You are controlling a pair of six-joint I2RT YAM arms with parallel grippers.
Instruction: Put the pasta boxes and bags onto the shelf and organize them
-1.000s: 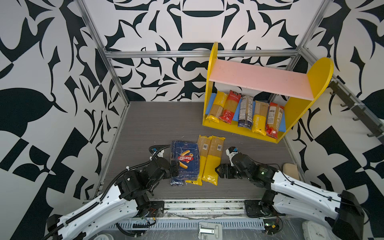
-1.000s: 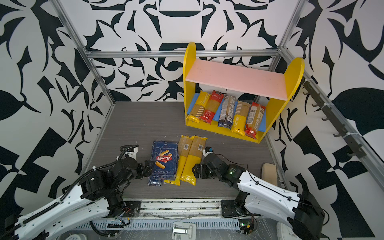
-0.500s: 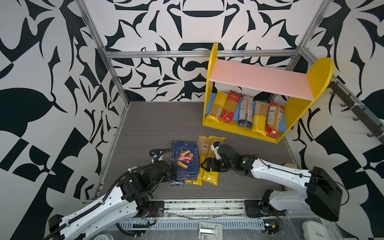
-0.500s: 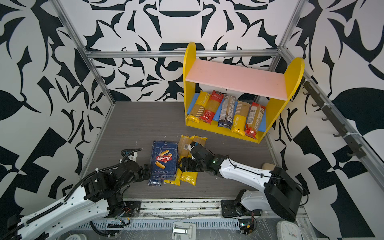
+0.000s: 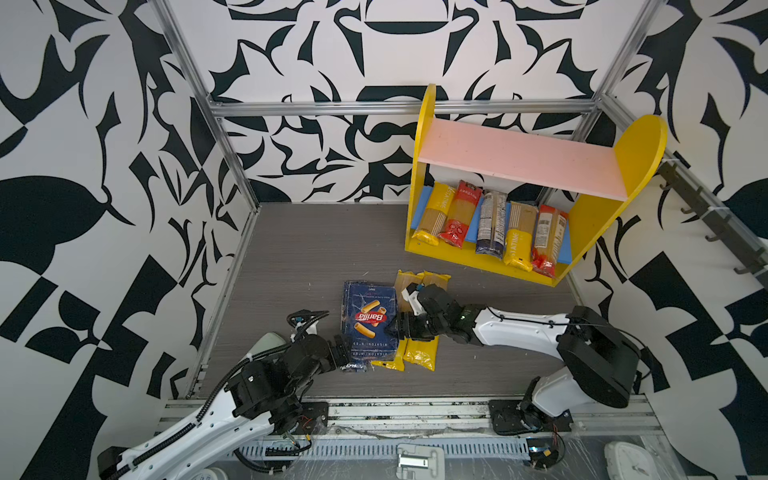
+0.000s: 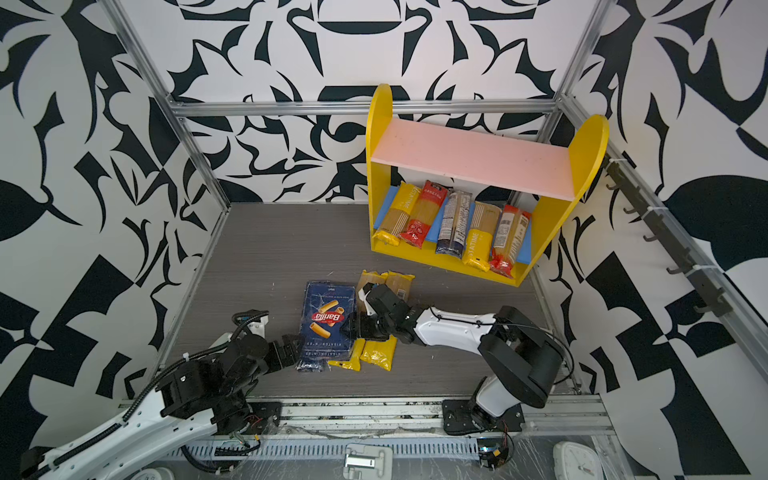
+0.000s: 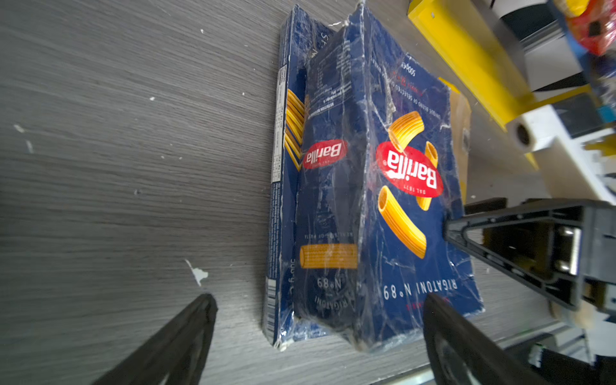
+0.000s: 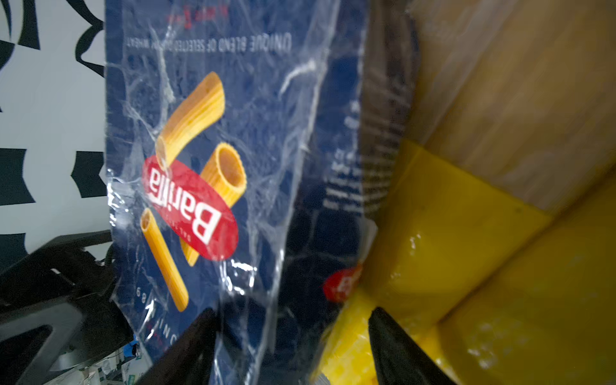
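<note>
The desk [image 5: 311, 249] holds the shelf [image 5: 640, 141] in its back right corner. Five bags [image 5: 492, 220] lie side by side on the blue lower board [image 5: 471, 232]. Near the front edge, the rigatoni box [image 5: 369, 320] rests partly on the spaghetti box [image 7: 283, 166]. Two yellow bags [image 5: 422, 353] lie just beside them, on the right. The left claw [image 7: 320, 296] is spread wide at the boxes' front end. The right claw [image 8: 291, 311] sits around the rigatoni box's right side. Nobody can tell whether it squeezes.

Black-and-white patterned walls [image 5: 104, 124] and aluminium rails [image 5: 316, 108] enclose a grey wood-grain tabletop [image 5: 316, 249].
</note>
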